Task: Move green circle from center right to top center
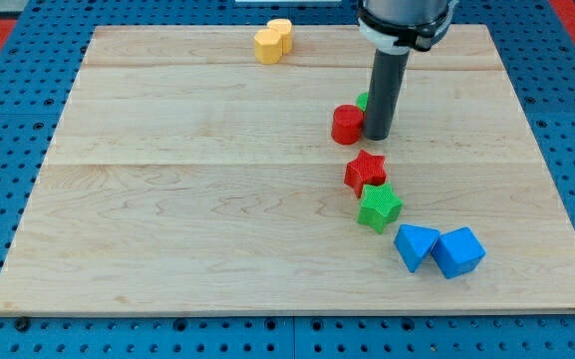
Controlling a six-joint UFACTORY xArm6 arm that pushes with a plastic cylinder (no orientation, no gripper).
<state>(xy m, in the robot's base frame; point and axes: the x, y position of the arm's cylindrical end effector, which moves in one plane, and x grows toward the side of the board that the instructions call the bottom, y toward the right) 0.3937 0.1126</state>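
Note:
The green circle (363, 101) shows only as a small green edge behind the rod, right of the board's centre. My tip (378, 135) stands in front of it, touching or nearly touching it. A red cylinder (347, 125) sits just to the view's left of my tip, against the rod. The rest of the green circle is hidden by the rod.
A red star (365, 171) and a green star (379, 206) lie below my tip. Two blue blocks (417, 245) (457, 250) sit at the lower right. A yellow block (273, 41) lies at the top centre. The wooden board (167, 179) sits on a blue pegboard.

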